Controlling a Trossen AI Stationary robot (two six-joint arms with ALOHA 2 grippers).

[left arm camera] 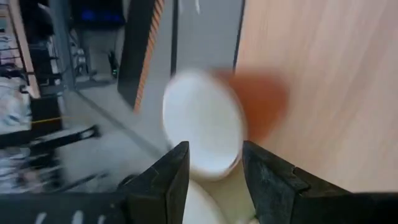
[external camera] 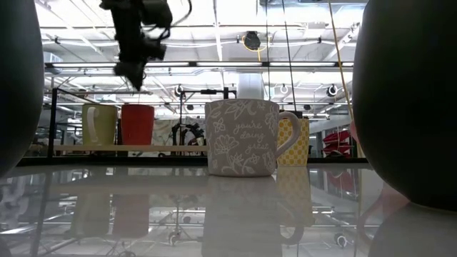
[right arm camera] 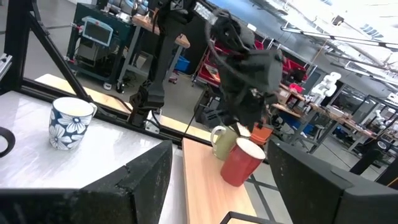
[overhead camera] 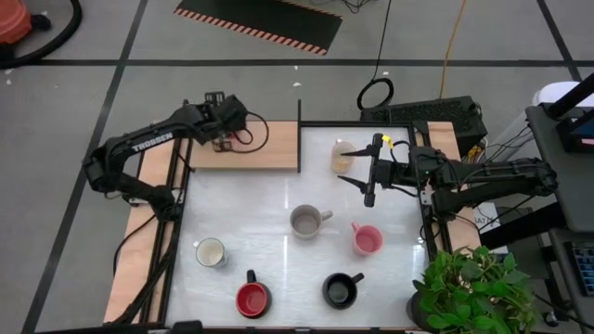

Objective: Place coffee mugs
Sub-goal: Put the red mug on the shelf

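Grey mug (external camera: pixel 241 137), white floral lettering (handle turned right), on white table (overhead camera: pixel 278 199); left gripper (overhead camera: pixel 223 141) part-open above shelf mugs (right arm camera: pixel 239 152), right gripper (overhead camera: pixel 369 173) part-open, empty.

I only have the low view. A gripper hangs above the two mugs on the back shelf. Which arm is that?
Observer: That is the left gripper. The high view shows its arm reaching in from the left over the wooden shelf.
Operator: Is it gripping anything?
Observer: No. Its wrist view shows the fingers apart, with a red mug below them.
Operator: And the other arm?
Observer: The right gripper is over the far part of the white table, just right of the shelf, open and empty.
Operator: Which mugs are in front?
Observer: Five: grey mug, pink mug, cream mug, red mug and black mug.
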